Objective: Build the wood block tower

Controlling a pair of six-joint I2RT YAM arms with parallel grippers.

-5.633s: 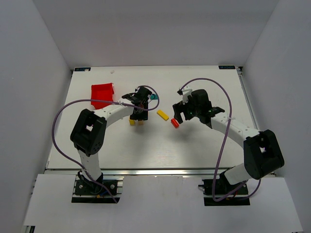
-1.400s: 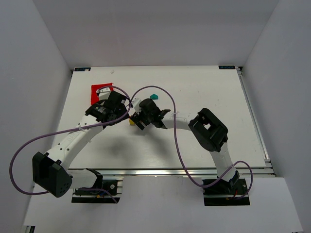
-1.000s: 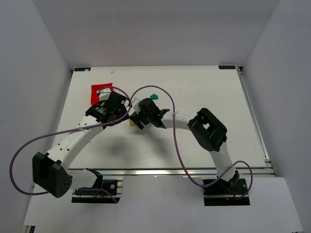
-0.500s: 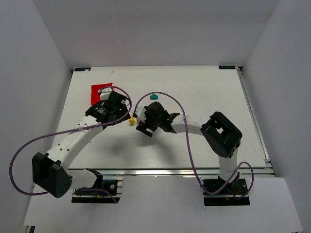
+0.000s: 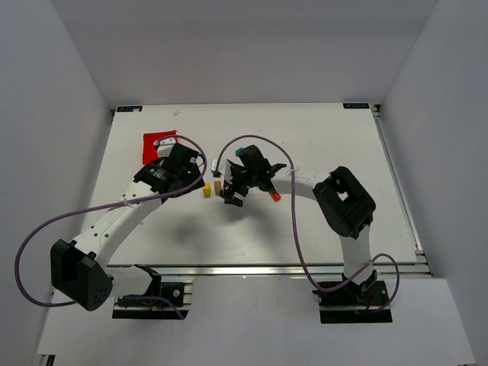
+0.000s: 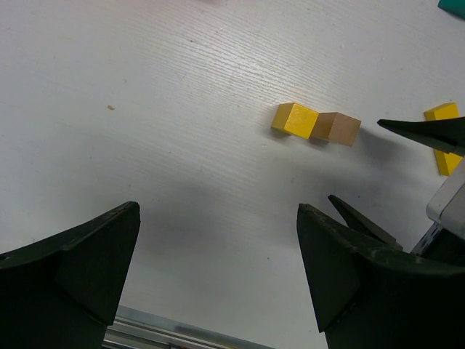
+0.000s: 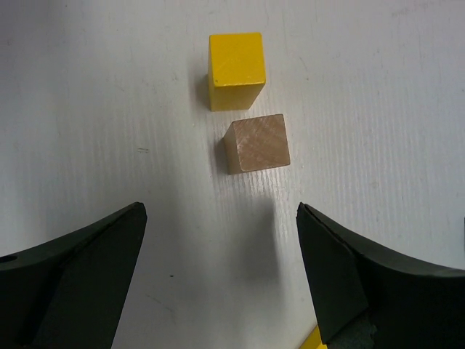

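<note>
The wood block tower's pieces lie singly on the white table. A yellow block (image 5: 206,188) (image 7: 236,69) (image 6: 296,120) and a bare wood cube (image 5: 217,185) (image 7: 256,143) (image 6: 336,129) sit side by side, almost touching. My right gripper (image 5: 229,193) (image 7: 221,211) is open just short of the wood cube, nothing between its fingers. My left gripper (image 5: 191,177) (image 6: 218,211) hangs open to the left of the pair, empty. A red block (image 5: 275,197) and a teal block (image 5: 239,150) lie apart. Another yellow block (image 6: 445,138) lies behind the right fingers.
A red bin (image 5: 158,141) stands at the back left, behind my left arm. The right arm's purple cable (image 5: 259,139) loops over the middle of the table. White walls close in the table on three sides.
My right gripper has drawn back to the right, off the yellow block, and the wood cube now shows beside it. The red block has come into view. The left arm has not moved in the last moment.
</note>
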